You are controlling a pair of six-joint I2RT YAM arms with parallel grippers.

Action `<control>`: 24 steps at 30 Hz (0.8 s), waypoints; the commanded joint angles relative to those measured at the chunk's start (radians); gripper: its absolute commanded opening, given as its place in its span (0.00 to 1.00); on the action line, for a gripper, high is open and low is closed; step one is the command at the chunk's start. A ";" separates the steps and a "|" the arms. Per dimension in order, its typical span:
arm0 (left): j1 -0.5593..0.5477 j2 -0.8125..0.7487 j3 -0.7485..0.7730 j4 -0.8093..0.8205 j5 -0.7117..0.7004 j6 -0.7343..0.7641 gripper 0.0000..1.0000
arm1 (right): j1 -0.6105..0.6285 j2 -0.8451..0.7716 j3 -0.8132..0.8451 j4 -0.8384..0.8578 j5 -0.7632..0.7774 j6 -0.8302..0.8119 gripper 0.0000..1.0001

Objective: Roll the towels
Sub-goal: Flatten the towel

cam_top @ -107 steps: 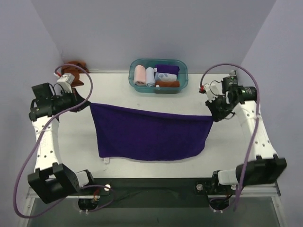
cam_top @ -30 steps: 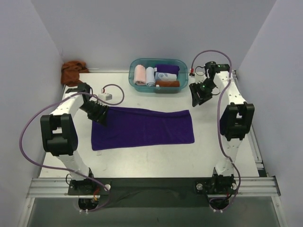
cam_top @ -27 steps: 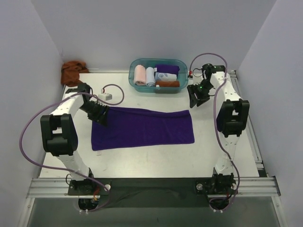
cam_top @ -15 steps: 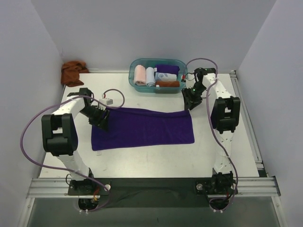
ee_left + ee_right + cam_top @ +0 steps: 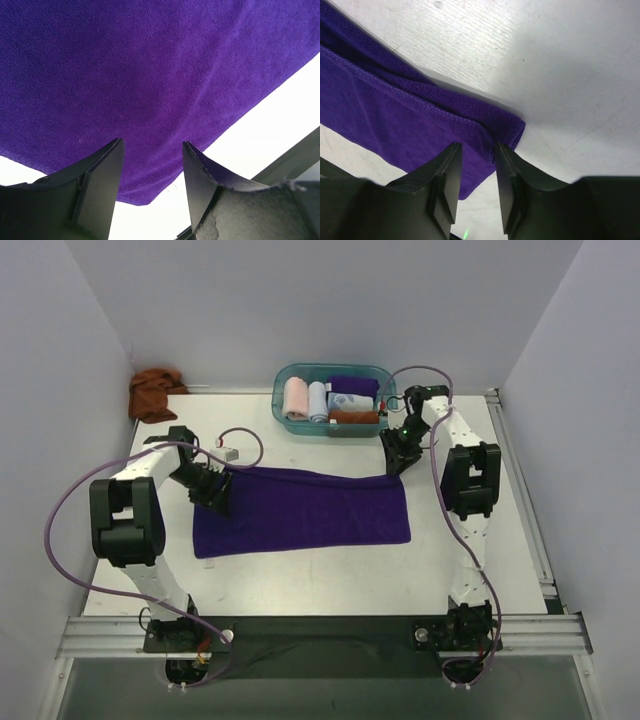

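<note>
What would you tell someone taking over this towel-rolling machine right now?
Left gripper: jaws open, over the purple towel, at its left end.
Right gripper: jaws narrow, astride its far right corner; grip unclear.
The towel lies flat, folded double, mid-table; the brown towel sits crumpled by the far left corner of the table.
Done: folding only. Left: roll both towels.

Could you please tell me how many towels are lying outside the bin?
2: the purple towel lying flat at mid-table, and the rust-brown towel bunched at the far-left corner; none seems hidden.
</note>
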 commanded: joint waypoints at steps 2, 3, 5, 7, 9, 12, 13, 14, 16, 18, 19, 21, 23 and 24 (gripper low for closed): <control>0.000 -0.002 0.000 0.037 0.027 -0.004 0.60 | 0.011 -0.001 0.013 -0.049 0.033 -0.005 0.36; 0.000 -0.001 -0.002 0.035 0.028 -0.006 0.60 | 0.011 -0.001 0.013 -0.048 0.039 -0.005 0.37; 0.000 -0.001 -0.004 0.038 0.031 -0.007 0.60 | 0.011 -0.003 0.016 -0.039 0.049 -0.004 0.37; 0.000 -0.001 -0.005 0.040 0.033 -0.007 0.60 | 0.011 -0.003 0.016 -0.029 0.080 0.006 0.37; 0.000 0.002 -0.008 0.038 0.031 -0.007 0.60 | 0.009 -0.001 0.016 -0.016 0.088 0.012 0.37; 0.000 0.002 -0.008 0.040 0.030 -0.007 0.60 | 0.008 -0.003 0.014 -0.015 0.077 0.013 0.33; -0.002 0.004 -0.007 0.038 0.028 -0.007 0.60 | 0.009 -0.004 0.014 -0.016 0.065 0.012 0.30; 0.000 0.004 -0.005 0.038 0.027 -0.006 0.60 | 0.008 -0.003 0.013 -0.018 0.060 0.010 0.29; 0.000 0.005 -0.004 0.040 0.027 -0.009 0.60 | 0.009 -0.003 0.003 -0.018 0.048 0.001 0.25; 0.000 0.011 -0.004 0.043 0.024 -0.011 0.60 | 0.009 -0.004 -0.006 -0.019 0.045 -0.013 0.20; 0.000 0.013 -0.004 0.043 0.024 -0.011 0.60 | 0.009 -0.003 -0.007 -0.021 0.045 -0.016 0.09; 0.000 0.014 -0.002 0.045 0.021 -0.012 0.60 | 0.006 -0.006 0.002 -0.018 0.043 -0.022 0.00; 0.000 0.016 -0.001 0.045 0.018 -0.012 0.60 | 0.000 -0.009 0.019 -0.009 0.043 -0.022 0.00; -0.002 0.016 0.000 0.045 0.018 -0.012 0.60 | -0.004 -0.012 0.026 0.004 0.040 -0.007 0.00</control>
